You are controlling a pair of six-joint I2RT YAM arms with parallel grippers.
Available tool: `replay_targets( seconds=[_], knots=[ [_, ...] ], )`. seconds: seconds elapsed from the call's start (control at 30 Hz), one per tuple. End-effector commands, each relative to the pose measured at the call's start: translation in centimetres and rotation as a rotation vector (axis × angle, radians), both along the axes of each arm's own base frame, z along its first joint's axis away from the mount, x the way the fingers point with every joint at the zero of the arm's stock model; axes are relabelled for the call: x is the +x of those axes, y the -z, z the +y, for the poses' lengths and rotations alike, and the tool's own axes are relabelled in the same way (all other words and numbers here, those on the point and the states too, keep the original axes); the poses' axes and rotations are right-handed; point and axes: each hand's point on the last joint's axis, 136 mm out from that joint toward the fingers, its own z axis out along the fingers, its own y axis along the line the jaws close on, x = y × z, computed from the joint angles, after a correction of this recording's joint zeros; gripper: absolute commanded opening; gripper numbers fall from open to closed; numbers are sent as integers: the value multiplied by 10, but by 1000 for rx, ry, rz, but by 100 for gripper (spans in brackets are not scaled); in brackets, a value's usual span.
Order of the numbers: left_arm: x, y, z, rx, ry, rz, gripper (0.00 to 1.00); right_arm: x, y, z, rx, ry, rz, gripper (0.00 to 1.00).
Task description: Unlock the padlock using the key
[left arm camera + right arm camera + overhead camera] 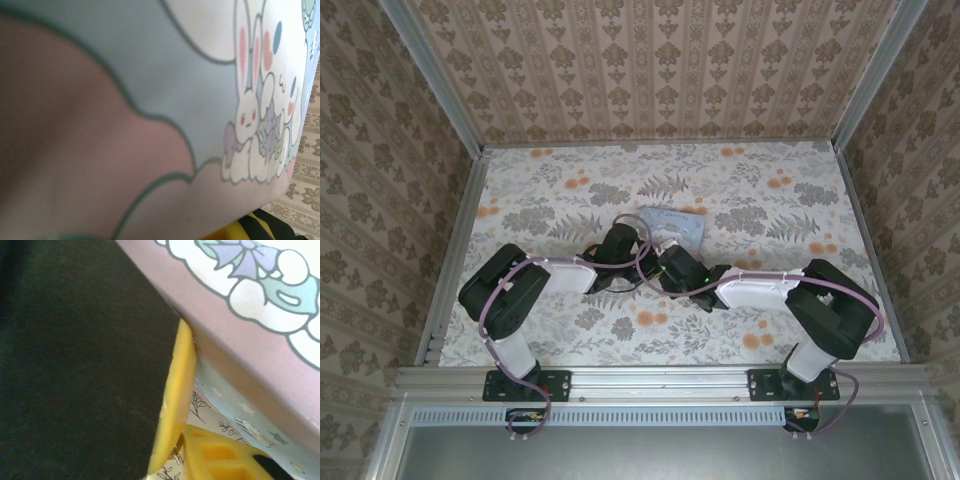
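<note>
Both arms crowd the near edge of the pale-blue tin (678,225) at the middle of the table (550,190). That is probably where the padlock hangs, though it is too small and too covered by the wrists to pick out. The left gripper (625,245) has its fingers pressed together close against the tin's printed face, while the right gripper (670,260) lays one yellow finger (175,400) along the tin's pink edge — spread or pinching, I cannot tell. The print shows a white rabbit (250,135), clouds and a bow, with a title in cursive lettering.
</note>
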Motion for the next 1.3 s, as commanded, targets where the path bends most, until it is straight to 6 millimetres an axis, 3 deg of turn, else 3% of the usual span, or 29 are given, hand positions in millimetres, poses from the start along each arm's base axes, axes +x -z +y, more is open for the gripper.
replay_targets(
  seconds=[0.0, 0.2, 0.43, 0.83, 1.07, 1.1, 1.17, 1.27],
  knots=[
    [-20, 5, -2, 1, 52, 86, 0, 23, -17, 7, 15, 45, -78, 20],
    [-21, 7, -2, 4, 55, 88, 0, 26, -23, 9, 107, 55, -55, 12],
    [-22, 15, 2, 14, 50, 99, 0, 24, -45, 15, 457, 14, 80, 0],
    [-25, 24, 7, 25, 41, 105, 0, 26, -61, 34, 950, -56, 371, 0],
    [-24, 25, 8, 25, 35, 105, 0, 32, -56, 26, 1003, -8, 394, 0],
    [-23, 25, 8, 24, 34, 104, 0, 32, -55, 25, 998, -3, 392, 3],
    [-22, 25, 9, 25, 32, 105, 0, 32, -53, 21, 981, 17, 385, 31],
    [-21, 26, 11, 28, 25, 105, 0, 27, -51, 14, 960, 43, 375, 57]
  ],
)
